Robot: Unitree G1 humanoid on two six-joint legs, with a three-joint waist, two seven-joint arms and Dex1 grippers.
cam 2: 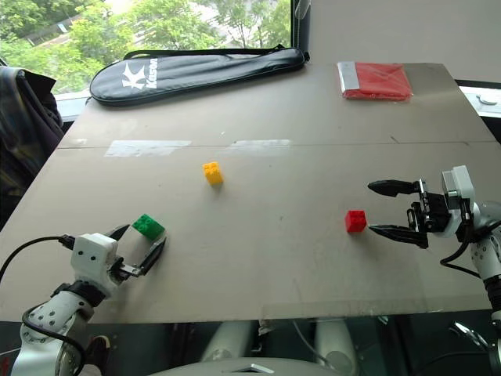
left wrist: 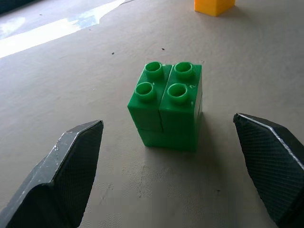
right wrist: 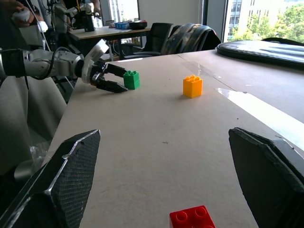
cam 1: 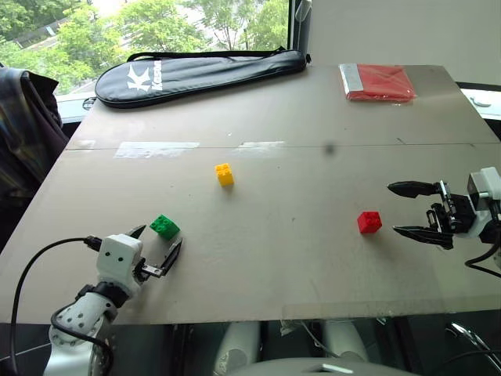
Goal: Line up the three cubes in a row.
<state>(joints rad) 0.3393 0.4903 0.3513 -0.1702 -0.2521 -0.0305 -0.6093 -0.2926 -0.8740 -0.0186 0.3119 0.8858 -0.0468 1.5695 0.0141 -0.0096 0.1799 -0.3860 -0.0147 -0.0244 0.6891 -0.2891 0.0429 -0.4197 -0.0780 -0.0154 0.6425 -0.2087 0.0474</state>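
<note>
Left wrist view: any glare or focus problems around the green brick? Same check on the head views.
Left wrist view: green cube sharp, studs crisp; a bright window reflection streaks the table behind it; yellow cube is cut off by the frame edge. Left eye view: pale glare patches on the table near mid-depth, window greenery clearly visible.

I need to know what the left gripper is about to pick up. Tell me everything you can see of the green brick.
The green brick is a small toy block of glossy plastic, seemingly two layers stacked, with four round hollow studs on top. It stands upright and flat on the table, near the front left corner, nearer the robot than the yellow brick. The left gripper is open, its black fingers to either side of the brick but short of it, not touching. Only the table touches it.
</note>
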